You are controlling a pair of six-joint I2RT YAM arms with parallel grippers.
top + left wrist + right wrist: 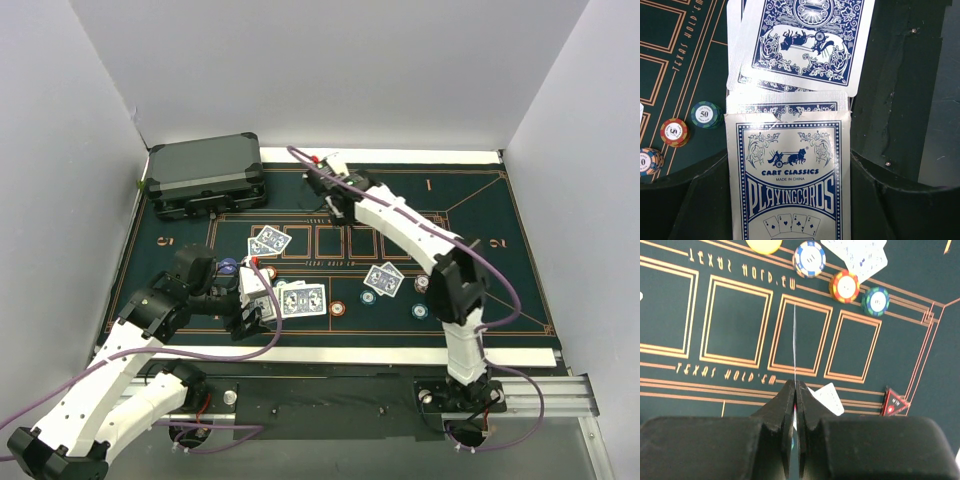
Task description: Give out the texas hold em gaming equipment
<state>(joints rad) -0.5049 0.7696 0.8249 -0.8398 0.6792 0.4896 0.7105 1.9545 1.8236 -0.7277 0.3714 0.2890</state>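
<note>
My left gripper (788, 162) is shut on a blue-and-white playing card box (790, 200), with blue-backed cards (805, 40) fanned on the mat just past its open end. In the top view it (262, 308) sits at the near left of the green mat. My right gripper (795, 385) is shut on one card (794, 340), seen edge-on above the mat's card boxes; in the top view it (328, 195) is at the far middle. Card pairs (268, 241) (385, 278) and chips (339, 307) (368, 295) lie on the mat.
A dark grey hard case (205, 175) stands at the far left corner of the mat. Chips (704, 114) (674, 131) lie left of the left gripper. A face-down card (829, 397) lies under the right gripper, and a red triangular marker (895, 402) lies to the right of it.
</note>
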